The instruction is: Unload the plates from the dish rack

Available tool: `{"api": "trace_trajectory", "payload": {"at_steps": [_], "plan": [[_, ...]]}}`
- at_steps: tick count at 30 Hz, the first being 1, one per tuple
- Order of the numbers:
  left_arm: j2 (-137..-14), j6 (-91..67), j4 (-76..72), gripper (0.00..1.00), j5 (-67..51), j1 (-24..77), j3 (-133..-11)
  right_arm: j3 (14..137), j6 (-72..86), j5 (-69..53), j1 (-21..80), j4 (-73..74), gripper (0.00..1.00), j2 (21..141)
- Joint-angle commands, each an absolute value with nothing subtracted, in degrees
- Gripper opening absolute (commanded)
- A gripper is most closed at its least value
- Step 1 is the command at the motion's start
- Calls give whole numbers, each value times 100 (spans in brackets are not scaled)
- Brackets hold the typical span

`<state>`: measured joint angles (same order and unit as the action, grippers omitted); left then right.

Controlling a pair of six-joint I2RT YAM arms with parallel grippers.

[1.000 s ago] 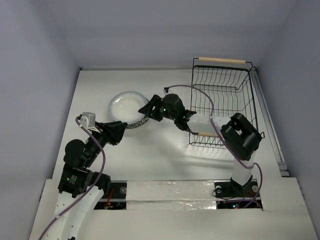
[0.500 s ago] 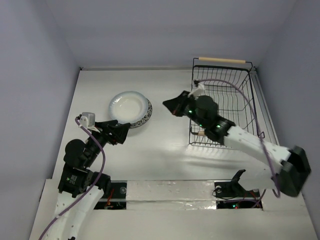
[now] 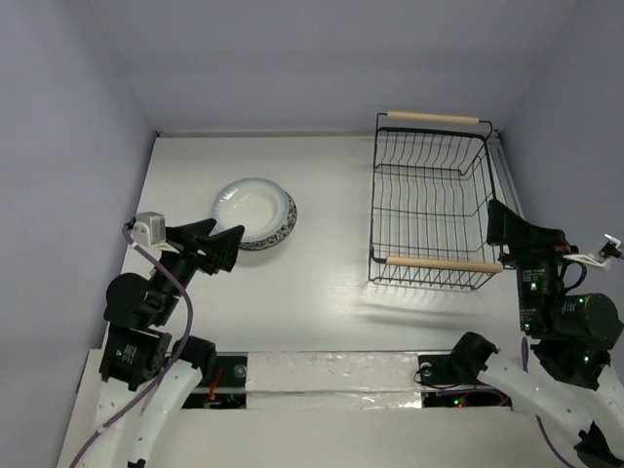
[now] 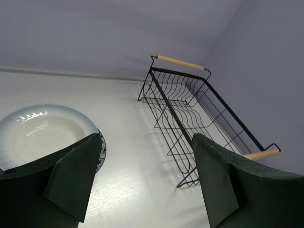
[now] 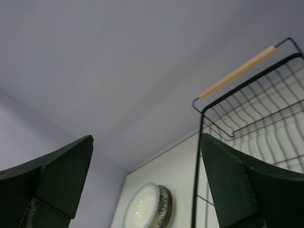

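A stack of plates [image 3: 253, 213] lies on the white table left of centre. Its top plate is white, and a rim with a dark blue pattern shows beneath it. The black wire dish rack [image 3: 434, 210] with two wooden handles stands at the right, and I see no plate in it. My left gripper [image 3: 222, 236] hangs open just in front of the stack, touching nothing. My right gripper [image 3: 519, 234] is raised by the rack's near right corner, open and holding nothing. The left wrist view shows the plates [image 4: 42, 137] and the rack [image 4: 190, 109] past the open left gripper [image 4: 146, 142]. In the right wrist view the plates [image 5: 147, 206] and the rack [image 5: 237, 71] lie beyond the open right gripper [image 5: 147, 142].
Pale walls close in the table at the back and on both sides. The rack stands close to the right wall. A taped strip [image 3: 331, 375] runs along the near edge between the two arm bases.
My right arm has left the plate stack, passed the rack's left side and swung back to the near right. My left gripper has backed a little to the left and opened wider.
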<state>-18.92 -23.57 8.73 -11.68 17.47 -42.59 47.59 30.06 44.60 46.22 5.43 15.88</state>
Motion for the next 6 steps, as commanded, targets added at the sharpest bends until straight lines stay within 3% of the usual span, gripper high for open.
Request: {"api": "trace_trajectory", "payload": {"at_steps": [1,6], "plan": [[-1986,-2206,589,74,-914,1705,-4500,4509,2804,5256,4658,1196,100,1538],[-2004,-2241,589,76,-853,1705,-4386,4543,2804,5072,4658,1204,100,1784]]}}
